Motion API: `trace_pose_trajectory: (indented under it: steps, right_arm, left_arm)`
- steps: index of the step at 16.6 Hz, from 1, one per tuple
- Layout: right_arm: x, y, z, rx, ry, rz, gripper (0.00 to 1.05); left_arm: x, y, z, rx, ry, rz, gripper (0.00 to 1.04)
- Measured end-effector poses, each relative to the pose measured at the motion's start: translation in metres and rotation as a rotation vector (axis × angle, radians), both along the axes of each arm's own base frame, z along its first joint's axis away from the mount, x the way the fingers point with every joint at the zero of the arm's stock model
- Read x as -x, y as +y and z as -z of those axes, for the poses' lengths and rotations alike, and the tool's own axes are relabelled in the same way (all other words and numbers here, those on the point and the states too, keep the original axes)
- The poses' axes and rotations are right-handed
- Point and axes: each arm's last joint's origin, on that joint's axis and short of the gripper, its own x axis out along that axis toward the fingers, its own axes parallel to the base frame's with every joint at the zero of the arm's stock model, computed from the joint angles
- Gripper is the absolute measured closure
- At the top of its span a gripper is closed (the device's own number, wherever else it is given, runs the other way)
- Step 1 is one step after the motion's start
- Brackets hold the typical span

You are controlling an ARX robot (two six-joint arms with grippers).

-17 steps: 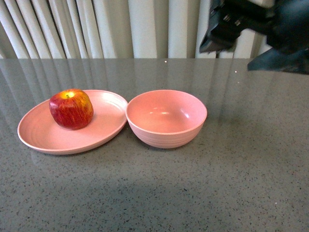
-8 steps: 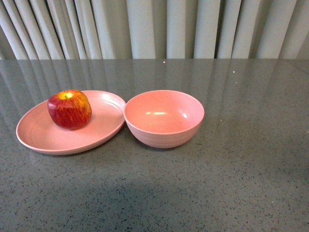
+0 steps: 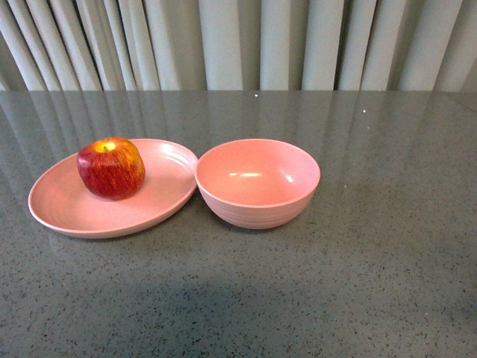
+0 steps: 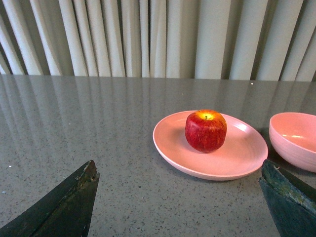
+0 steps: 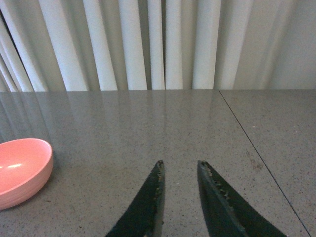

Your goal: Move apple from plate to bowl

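Left pincer (image 4: 179, 165) of mine is spread wide over the grey speckled table (image 3: 373, 283), holding nothing; my right pincer (image 5: 180, 164) has only a narrow gap between its fingers, also empty. The shallow pink plate (image 3: 67, 216) lies just beside the deep pink bowl (image 3: 257, 209), rims seeming to touch. The apple (image 3: 111, 168), red with yellow streaks and a yellow patch at its stem, stands upright on the plate.

Grey speckled counter (image 3: 358, 283), glossy toward far edge. Pink plate (image 3: 74, 216) sits twd left edge; pink bowl (image 3: 253, 212) just beside it, approx mid-counter, rims look touching.
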Motion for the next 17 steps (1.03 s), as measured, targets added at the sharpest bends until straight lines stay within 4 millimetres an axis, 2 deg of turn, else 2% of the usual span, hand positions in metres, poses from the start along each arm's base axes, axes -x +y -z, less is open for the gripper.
trace_pose_trajectory:
  steps: [2, 3, 13, 17]
  right_arm:
    - [0.007, 0.000, 0.011, 0.000, 0.005, 0.000, 1.00]
    - [0.010, 0.000, 0.015, 0.003, 0.009, 0.000, 1.03]
    - [0.028, 0.000, 0.037, 0.004, -0.011, 0.000, 1.03]
    - [0.033, 0.000, 0.038, 0.004, -0.010, 0.000, 1.03]
  left_arm:
    - [0.000, 0.000, 0.000, 0.000, 0.000, 0.000, 0.07]
    - [0.000, 0.000, 0.000, 0.000, 0.000, 0.000, 0.07]
    - [0.000, 0.000, 0.000, 0.000, 0.000, 0.000, 0.07]
    - [0.000, 0.000, 0.000, 0.000, 0.000, 0.000, 0.07]
